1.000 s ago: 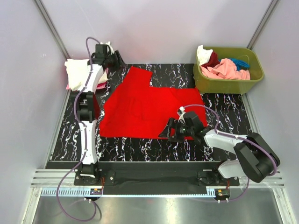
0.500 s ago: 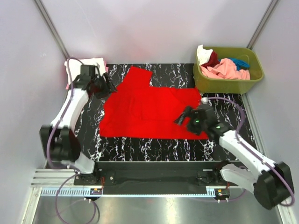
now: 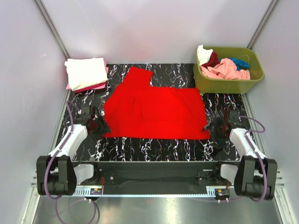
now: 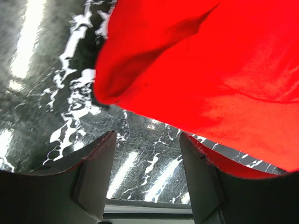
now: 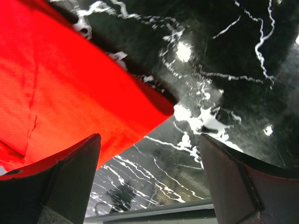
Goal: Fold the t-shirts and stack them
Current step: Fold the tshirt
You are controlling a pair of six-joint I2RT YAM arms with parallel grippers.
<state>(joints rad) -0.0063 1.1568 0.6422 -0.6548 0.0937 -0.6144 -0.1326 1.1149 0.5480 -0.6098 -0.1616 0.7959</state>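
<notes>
A bright red t-shirt (image 3: 156, 112) lies spread flat on the black marbled mat (image 3: 154, 147), with one sleeve pointing to the back. My left gripper (image 3: 99, 126) sits low at its near-left corner, open, and only mat shows between the fingers. In the left wrist view that gripper (image 4: 147, 137) is just short of the red t-shirt's (image 4: 210, 70) rounded corner. My right gripper (image 3: 212, 127) is at the near-right corner, also open and empty. The right wrist view has that gripper (image 5: 149, 140) just below the red t-shirt's (image 5: 70, 93) edge.
A folded cream-white t-shirt (image 3: 85, 72) lies on a pink one (image 3: 88, 87) at the back left. The olive-green bin (image 3: 224, 84) at the back right holds pink (image 3: 222, 69), dark red (image 3: 213, 59), teal (image 3: 240, 62) and white cloth.
Both arms have drawn back toward the near edge. The left came from the back-left stack to the shirt's near-left corner. The right slid off the shirt to its near-right corner.
</notes>
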